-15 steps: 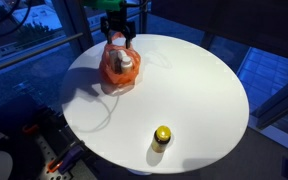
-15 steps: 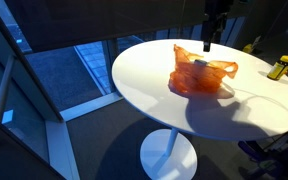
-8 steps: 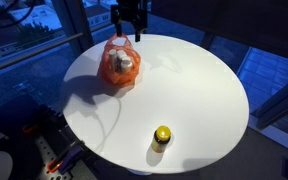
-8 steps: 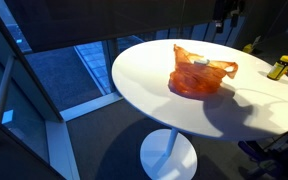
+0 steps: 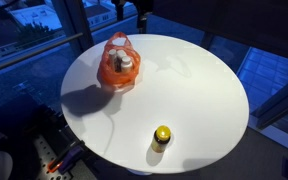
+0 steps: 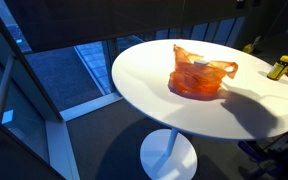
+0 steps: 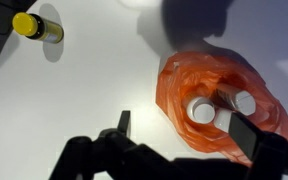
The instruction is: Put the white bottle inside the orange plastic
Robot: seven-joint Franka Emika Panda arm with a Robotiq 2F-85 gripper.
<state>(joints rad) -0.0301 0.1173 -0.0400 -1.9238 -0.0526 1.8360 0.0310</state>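
Observation:
The orange plastic bag [image 5: 118,64] sits on the round white table [image 5: 184,100], also in an exterior view [image 6: 199,75] and in the wrist view [image 7: 224,105]. A white bottle [image 7: 201,110] stands inside the bag, cap up; a second white cap [image 7: 245,103] shows beside it. In an exterior view the bottle shows inside the bag [image 5: 126,63]. My gripper [image 7: 184,128] is open and empty, high above the bag. Only its lower part shows at the top edge of an exterior view [image 5: 129,8].
A small bottle with a yellow cap [image 5: 162,136] stands near the table's edge, far from the bag, also in an exterior view [image 6: 280,67] and in the wrist view [image 7: 36,27]. Dark floor and window frames surround the table.
My gripper has risen up and sideways from just above the bag, nearly out of both exterior views. The bag and the bottle have not moved.

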